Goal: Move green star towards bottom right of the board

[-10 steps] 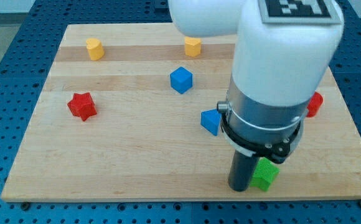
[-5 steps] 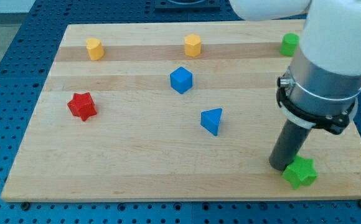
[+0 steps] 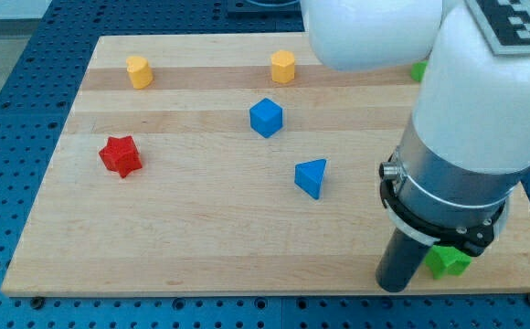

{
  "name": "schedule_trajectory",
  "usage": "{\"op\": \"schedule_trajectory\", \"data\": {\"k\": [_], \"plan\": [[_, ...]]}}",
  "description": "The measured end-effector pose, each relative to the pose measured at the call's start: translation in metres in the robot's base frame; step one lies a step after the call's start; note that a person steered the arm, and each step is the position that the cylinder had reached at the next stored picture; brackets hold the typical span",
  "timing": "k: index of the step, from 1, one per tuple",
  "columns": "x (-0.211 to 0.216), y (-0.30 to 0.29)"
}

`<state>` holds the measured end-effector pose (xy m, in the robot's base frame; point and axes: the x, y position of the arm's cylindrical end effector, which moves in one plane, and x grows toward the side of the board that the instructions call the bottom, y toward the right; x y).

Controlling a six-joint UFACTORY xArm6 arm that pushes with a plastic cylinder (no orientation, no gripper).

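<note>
The green star (image 3: 448, 261) lies near the bottom right corner of the wooden board (image 3: 201, 228), partly hidden behind the arm. My tip (image 3: 395, 285) rests on the board just to the left of the star, close to the bottom edge. The arm's large white and grey body covers much of the view's right side.
A red star (image 3: 120, 155) sits at the left. A blue cube (image 3: 266, 117) and a blue triangular block (image 3: 312, 176) are near the middle. Two yellow blocks (image 3: 138, 70) (image 3: 283, 66) sit along the top. A green block (image 3: 418, 70) peeks out at the top right.
My tip has moved left and down, from the star's upper left to its left side. The green star has stayed near the bottom right corner. The arm now hides more of the right side.
</note>
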<state>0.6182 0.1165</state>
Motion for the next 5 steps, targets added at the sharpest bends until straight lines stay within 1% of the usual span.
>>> {"op": "schedule_trajectory", "data": {"k": [1, 2, 4, 5], "plan": [[-0.001, 0.008], [-0.017, 0.043], [-0.021, 0.045], [-0.033, 0.05]]}}
